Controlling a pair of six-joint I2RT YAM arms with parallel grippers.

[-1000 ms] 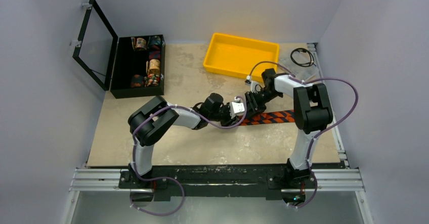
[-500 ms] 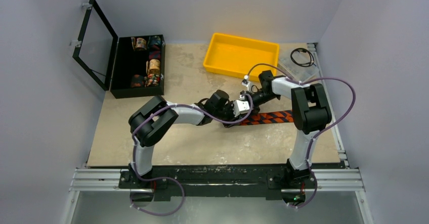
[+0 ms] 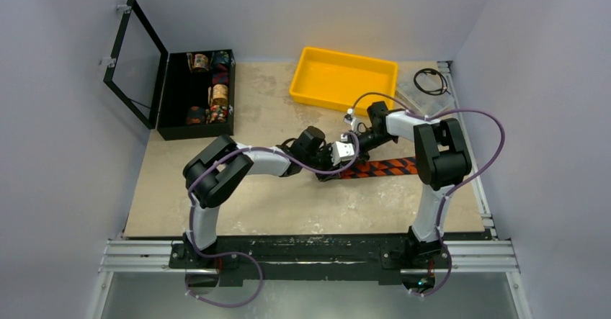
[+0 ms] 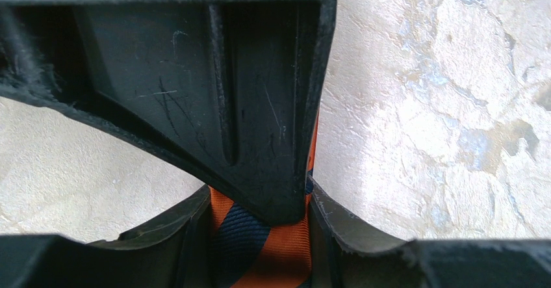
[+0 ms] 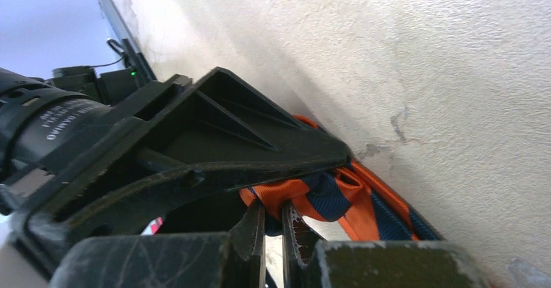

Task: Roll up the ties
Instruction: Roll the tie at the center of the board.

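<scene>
Two robot claws meet at the left end of a striped tie (image 3: 385,166) on the worktop (image 3: 288,204).
The tie lies flat, stretching right from the claws. The left claw (image 4: 260,233) grasps its end, with fabric wedged between both fingers. The right claw (image 5: 273,226) is clenched, its tips against bunched fabric; whether it pinches any is unclear.

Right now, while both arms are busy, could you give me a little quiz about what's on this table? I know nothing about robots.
1. True or false: the yellow tray is empty.
2. Is the lid of the black box open or shut?
3. The unrolled part of the striped tie lies: A in the tray, B on the table, C in the box.
Key: 1 true; 2 open; 3 B.
</scene>
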